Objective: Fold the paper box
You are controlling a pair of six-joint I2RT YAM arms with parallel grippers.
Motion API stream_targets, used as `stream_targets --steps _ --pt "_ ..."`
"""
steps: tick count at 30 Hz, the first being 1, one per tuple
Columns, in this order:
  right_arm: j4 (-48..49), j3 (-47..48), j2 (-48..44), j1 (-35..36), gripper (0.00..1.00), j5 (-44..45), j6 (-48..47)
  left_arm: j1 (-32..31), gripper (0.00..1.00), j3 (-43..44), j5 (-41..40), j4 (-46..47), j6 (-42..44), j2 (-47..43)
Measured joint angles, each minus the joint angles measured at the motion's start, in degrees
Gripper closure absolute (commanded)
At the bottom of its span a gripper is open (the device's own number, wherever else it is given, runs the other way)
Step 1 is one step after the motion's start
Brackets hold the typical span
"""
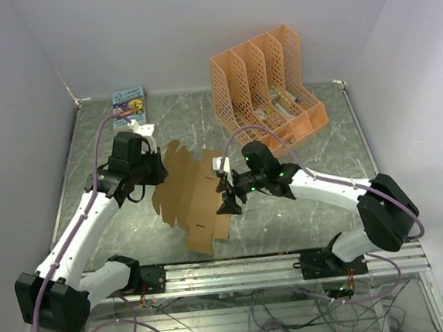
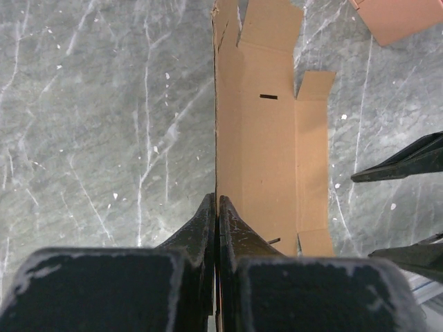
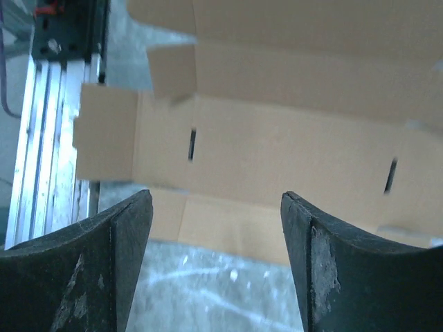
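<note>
overhead view of a grey marble-look table w/ two robot arms at the near edge. task looks early-stage: the box is a tan cardboard sheet, mostly open, w/ flaps and tabs out to the sides. crease lines and slots show, no walls stood up, nothing tucked. its left part looks tipped up a bit along a crease, but can't be sure. nearly all the folding is left to do: sides up, flaps in, tabs into slots.

box lies mid-table btwn the two arms, closer to the near edge than the far wall. left gripper is at the sheet's left edge. in its wrist view the fingers are pressed together w/ the thin cardboard edge pinched btwn them, and the rest of the sheet runs off to the right. right gripper hovers at the sheet's right edge, fingers spread wide. box shows in the gap beyond them, no contact visible. orange rack far right and small book far left stand well apart from the box.
</note>
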Motion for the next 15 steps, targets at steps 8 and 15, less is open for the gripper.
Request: stream_targets --steps 8,15 --pt "11.91 -0.35 4.9 7.34 0.26 1.9 4.68 0.02 0.93 -2.84 1.18 2.56 -5.6 -0.44" --pt "15.45 -1.42 6.16 14.99 0.26 11.17 7.54 0.09 0.93 -5.68 1.9 5.14 -10.21 -0.79"
